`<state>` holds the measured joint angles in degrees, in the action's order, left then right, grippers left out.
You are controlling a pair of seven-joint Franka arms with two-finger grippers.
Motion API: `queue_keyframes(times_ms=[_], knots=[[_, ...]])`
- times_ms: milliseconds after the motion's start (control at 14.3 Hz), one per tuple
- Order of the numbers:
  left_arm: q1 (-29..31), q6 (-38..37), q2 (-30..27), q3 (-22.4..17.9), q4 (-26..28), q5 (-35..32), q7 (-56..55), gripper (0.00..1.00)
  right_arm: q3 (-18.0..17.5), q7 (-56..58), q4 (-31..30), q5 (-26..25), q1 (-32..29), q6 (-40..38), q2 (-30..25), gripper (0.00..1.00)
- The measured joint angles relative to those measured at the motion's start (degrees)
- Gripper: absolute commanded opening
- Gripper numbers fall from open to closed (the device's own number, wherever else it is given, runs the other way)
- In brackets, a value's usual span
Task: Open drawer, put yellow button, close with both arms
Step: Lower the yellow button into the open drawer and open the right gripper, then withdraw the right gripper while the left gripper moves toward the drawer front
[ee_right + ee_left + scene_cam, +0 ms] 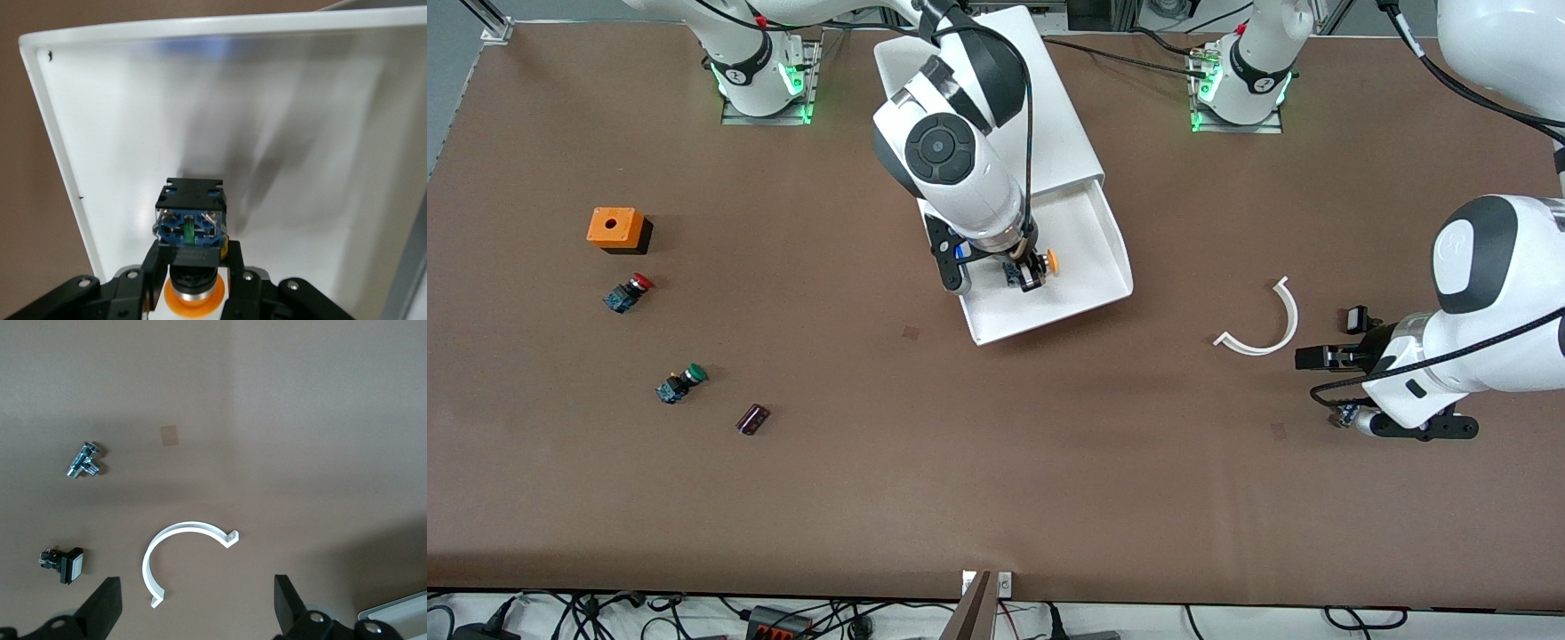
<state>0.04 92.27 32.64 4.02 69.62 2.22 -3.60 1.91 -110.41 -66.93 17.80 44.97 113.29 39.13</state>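
Observation:
The drawer point(1107, 240) stands pulled out of the top of the white cabinet point(1040, 107), toward the front camera. My right gripper point(1033, 272) hangs over the drawer's floor point(300, 100), shut on the yellow button point(1049, 261). Its fingers clamp the black and blue body point(191, 220), and the orange cap point(192, 297) sits back between them at the right gripper point(193, 267). Whether the button touches the floor I cannot tell. My left gripper point(1334, 338) waits open over the table at the left arm's end, holding nothing point(197, 610).
A white curved strip point(1263, 324) point(180, 547) lies beside the left gripper, with a metal fitting point(83, 460) and a small black switch point(65, 563) close by. Toward the right arm's end lie an orange box point(616, 228), a red-capped button point(630, 292), a green-capped button point(681, 382) and a dark small part point(752, 419).

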Motion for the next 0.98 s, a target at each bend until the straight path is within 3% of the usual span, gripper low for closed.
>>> queue_keyframes(times_ms=[70, 210, 279, 978], knots=[[-0.01, 0.0, 0.0, 0.0, 0.0, 0.0, 0.0, 1.0, 0.0, -0.02, 0.0, 0.0, 0.06, 0.01, 0.25, 0.5], [-0.05, 0.0, 0.0, 0.01, 0.01, 0.0, 0.0, 1.0, 0.0, -0.04, 0.0, 0.0, 0.27, 0.06, 0.57, 0.71], [-0.07, 0.0, 0.0, 0.03, 0.01, 0.0, 0.0, 1.0, 0.0, -0.11, 0.0, 0.0, 0.31, 0.06, 0.58, 1.0], [-1.1, 0.23, -0.22, 1.03, 0.02, 0.04, -2.6, 1.0, 3.48, -0.41, 2.49, -0.01, -0.31, 0.0, -1.14, 1.0]])
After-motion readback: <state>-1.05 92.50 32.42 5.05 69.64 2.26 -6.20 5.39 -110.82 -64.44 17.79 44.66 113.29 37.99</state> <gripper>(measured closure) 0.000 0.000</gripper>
